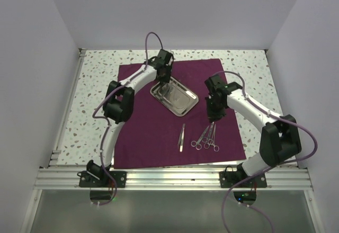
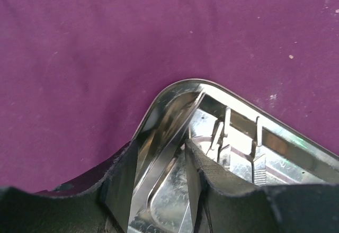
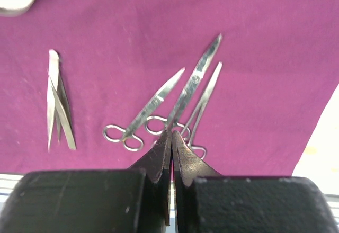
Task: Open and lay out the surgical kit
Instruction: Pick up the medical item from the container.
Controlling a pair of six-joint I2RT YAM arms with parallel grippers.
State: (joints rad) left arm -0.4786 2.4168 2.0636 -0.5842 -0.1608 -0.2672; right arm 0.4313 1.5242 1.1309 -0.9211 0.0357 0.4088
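Note:
The dark purple cloth (image 1: 143, 132) lies spread flat on the table. The steel tray (image 1: 189, 109) sits on its middle, and some instruments show in it. My left gripper (image 1: 164, 80) is at the tray's far left corner. In the left wrist view the left gripper (image 2: 159, 148) is closing on the tray's rim (image 2: 238, 101), one finger outside and one inside. Tweezers (image 1: 181, 137) and two pairs of scissors and one ring-handled forceps (image 1: 206, 136) lie on the cloth in front. My right gripper (image 1: 213, 117) hovers shut and empty (image 3: 171, 133) above the tips of the scissors and forceps, with the tweezers (image 3: 55, 103) to its left.
The cloth rests on a speckled white tabletop (image 1: 95, 79) enclosed by white walls on three sides. An aluminium rail (image 1: 169, 177) runs along the near edge, holding both arm bases. The cloth's right edge and bare table (image 3: 318, 148) show in the right wrist view.

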